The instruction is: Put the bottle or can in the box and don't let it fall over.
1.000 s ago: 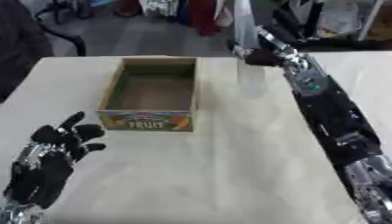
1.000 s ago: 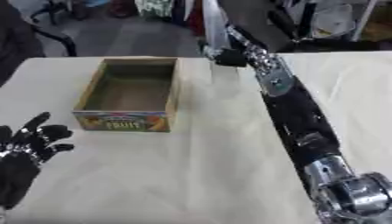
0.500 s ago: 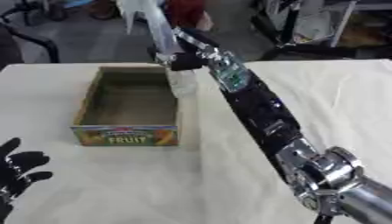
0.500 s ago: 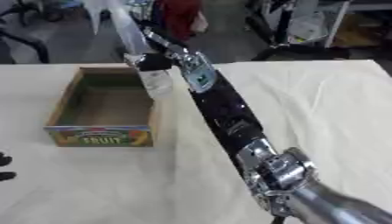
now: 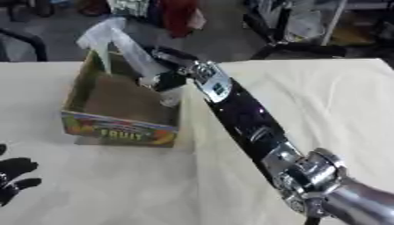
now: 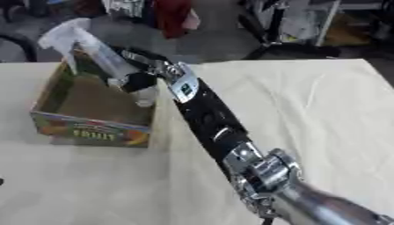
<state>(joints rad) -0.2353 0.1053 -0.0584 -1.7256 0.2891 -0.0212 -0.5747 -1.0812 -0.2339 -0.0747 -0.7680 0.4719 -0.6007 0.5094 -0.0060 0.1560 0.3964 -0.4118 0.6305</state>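
Bottle (image 5: pixel 127 50) seemingly over box (image 5: pixel 123 127) wall

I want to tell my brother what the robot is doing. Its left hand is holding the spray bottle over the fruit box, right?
Not quite. The right hand is letting go of the spray bottle over the fruit box. The left eye view shows the left hand idle at the lower left edge.

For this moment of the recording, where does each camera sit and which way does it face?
Left eye view: in the head, looking down at the table; right arm reaches in from lower right, left hand at the lower-left edge.
Right eye view: beside it, same aim; right hand lets go of the spray bottle tilted over the box.
Both share box, bottle and right arm.
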